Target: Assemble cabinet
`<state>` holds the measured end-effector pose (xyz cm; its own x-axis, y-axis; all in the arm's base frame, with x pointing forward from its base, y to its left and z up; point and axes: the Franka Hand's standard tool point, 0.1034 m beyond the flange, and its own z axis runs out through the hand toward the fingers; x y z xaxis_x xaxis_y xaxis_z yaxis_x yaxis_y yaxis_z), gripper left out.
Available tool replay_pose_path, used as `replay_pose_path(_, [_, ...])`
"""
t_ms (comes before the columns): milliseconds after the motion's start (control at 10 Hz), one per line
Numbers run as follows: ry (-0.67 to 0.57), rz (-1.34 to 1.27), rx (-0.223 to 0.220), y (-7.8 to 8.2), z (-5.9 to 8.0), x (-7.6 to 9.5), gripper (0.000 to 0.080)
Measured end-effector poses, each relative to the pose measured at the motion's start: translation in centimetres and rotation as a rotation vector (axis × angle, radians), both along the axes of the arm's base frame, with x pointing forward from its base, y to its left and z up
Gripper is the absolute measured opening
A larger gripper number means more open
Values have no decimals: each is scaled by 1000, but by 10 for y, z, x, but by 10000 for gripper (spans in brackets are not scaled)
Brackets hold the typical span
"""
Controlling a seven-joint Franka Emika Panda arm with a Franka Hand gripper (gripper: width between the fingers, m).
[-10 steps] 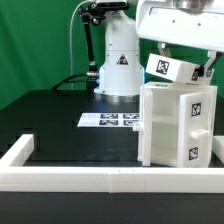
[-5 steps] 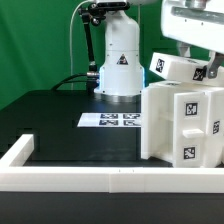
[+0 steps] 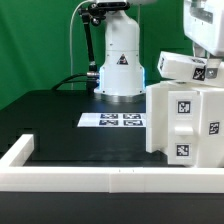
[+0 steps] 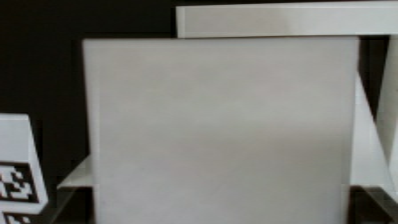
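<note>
Just one cabinet (image 3: 187,122), one marker board (image 3: 110,120)

The cabinet body (image 3: 185,122) stands on the table (image 3: 60,115) at the right edge of the exterior view. The marker board (image 3: 112,120) lies flat just to its left, mid-frame. The robot base (image 3: 120,60) rises behind the board. A rail (image 3: 70,178) runs across the lower frame, before them all.
</note>
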<state>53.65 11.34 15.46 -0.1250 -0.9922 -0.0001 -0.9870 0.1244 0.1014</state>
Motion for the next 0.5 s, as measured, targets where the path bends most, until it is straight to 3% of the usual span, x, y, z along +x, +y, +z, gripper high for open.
replay_pose_path(200, [3,-11,14,5,0,-1,566])
replay_pose_path(400, [2,22,17,6,0,-1,767])
replay_pose_path(500, [-5,24,20,8,6,-1,792])
